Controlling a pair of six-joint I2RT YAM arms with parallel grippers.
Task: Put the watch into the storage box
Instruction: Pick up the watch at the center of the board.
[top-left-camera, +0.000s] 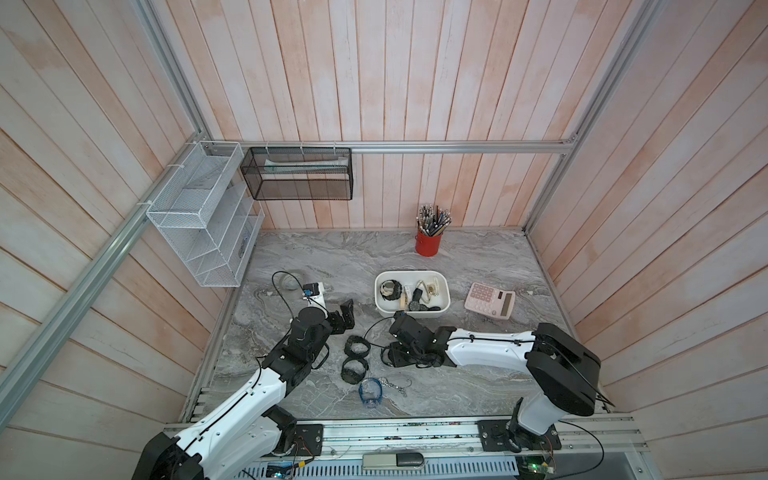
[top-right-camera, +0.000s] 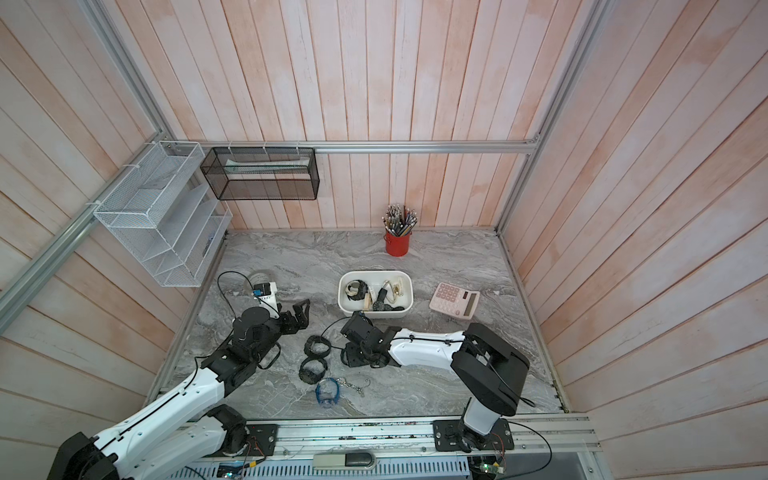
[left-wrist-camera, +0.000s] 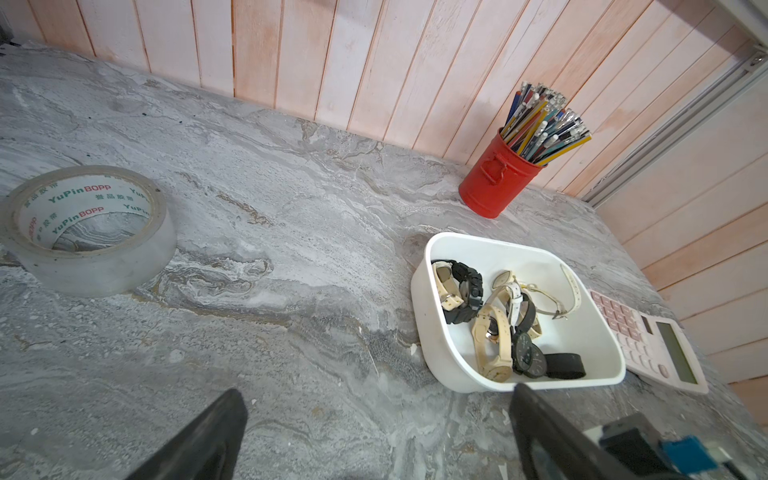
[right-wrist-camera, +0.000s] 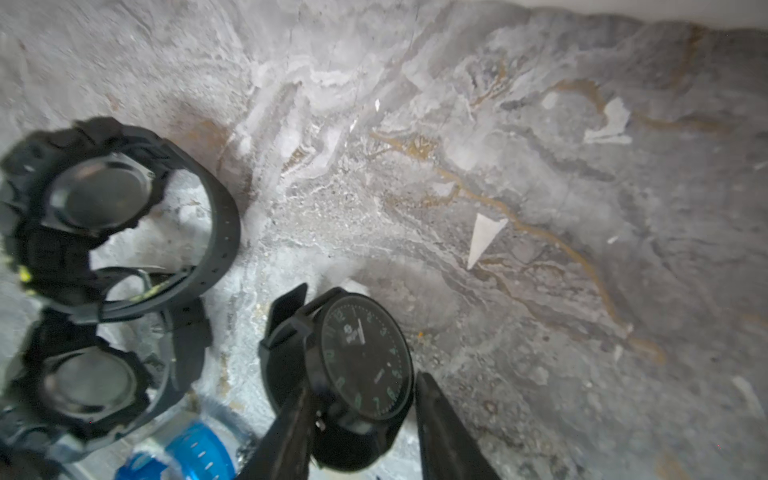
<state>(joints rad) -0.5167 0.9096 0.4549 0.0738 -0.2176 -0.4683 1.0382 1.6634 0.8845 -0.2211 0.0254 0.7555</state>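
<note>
1. The marble table (top-left-camera: 478, 386) fills only the lower middle of both top views; each wrist view catches only a patch of it.
2. The white wire rack (top-left-camera: 199, 216) and the black mesh basket (top-left-camera: 297, 174) hang at the far left and show only from above.
3. The left gripper (top-left-camera: 344, 318) sits left of centre. Its own wrist view shows the jaws spread wide over bare marble, with nothing between them.
4. The right gripper (top-left-camera: 392, 355) points down just near of the storage box (top-left-camera: 384, 307) and hides what is under it from both top views.
5. The storage box (left-wrist-camera: 590, 332) stands mid-table. The left wrist view shows the cream and black watches (left-wrist-camera: 494, 332) in it far more clearly than the top views do.
6. The pink calculator (top-left-camera: 489, 300) lies right of the box, and the red pen pot (top-left-camera: 428, 243) stands by the far wall.
7. The tape roll (left-wrist-camera: 104, 270) is whole in the left wrist view but half hidden behind that wrist in the top views.
8. Only the right wrist view shows the watch (right-wrist-camera: 365, 357), black and round-faced. It lies on the table outside the box, with the right gripper (right-wrist-camera: 363, 384) jaws on either side of its case. They are close against it, but I cannot tell whether they pinch it.
9. Two chunky black watches (right-wrist-camera: 99, 195) lie left of it, and a blue watch (right-wrist-camera: 195, 453) lies nearer.
</note>
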